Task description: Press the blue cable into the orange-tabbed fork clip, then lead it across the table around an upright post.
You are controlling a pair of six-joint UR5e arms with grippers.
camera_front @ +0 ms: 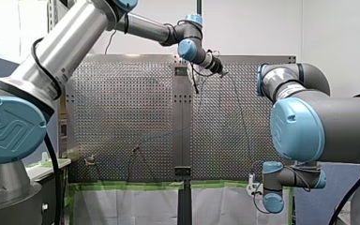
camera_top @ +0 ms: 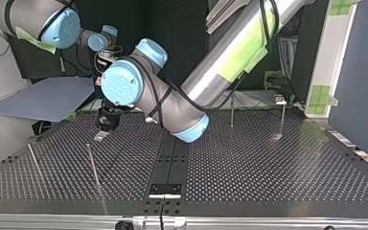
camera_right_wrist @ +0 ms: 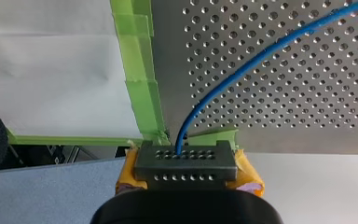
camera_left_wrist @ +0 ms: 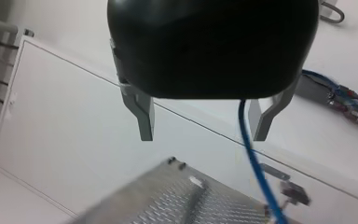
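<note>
right wrist view: right fingers (camera_right_wrist: 248,173) clamp blue cable (camera_right_wrist: 242,70), green tape (camera_right_wrist: 140,70) beside; left fingers (camera_left_wrist: 143,114) spread.

Surroundings, as my own cameras show them. From my right wrist: green tape (camera_right_wrist: 142,70) runs along the edge of the perforated table (camera_right_wrist: 284,93), with a white surface (camera_right_wrist: 51,79) beside it. Top view: a grey-blue sheet (camera_top: 48,98) lies flat at the left, just beyond the table; at the right, a white panel (camera_top: 335,52) bearing green tape squares (camera_top: 318,98) stands before a dark blue partition (camera_top: 364,81); a black strip (camera_top: 172,153) divides the table's middle
</note>
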